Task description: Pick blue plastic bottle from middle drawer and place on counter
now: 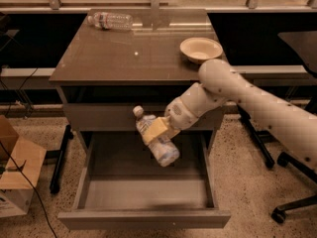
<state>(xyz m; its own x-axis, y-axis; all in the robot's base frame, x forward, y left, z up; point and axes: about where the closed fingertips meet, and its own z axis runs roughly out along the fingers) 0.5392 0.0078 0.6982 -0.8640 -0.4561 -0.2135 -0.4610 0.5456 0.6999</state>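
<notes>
My gripper (154, 131) is shut on the blue plastic bottle (157, 141), a small clear bottle with a white cap and pale label. It holds the bottle tilted, cap up and to the left, in the air above the open middle drawer (148, 192) and in front of the shallower drawer front. The drawer's grey interior is bare. The glossy grey-brown counter (124, 58) lies above and behind the bottle.
A longer clear bottle with a red-marked label (110, 21) lies at the counter's back left. A white bowl (200, 49) sits at the counter's right. A cardboard box (15, 177) stands on the floor at left. Chair legs (292, 182) stand at right.
</notes>
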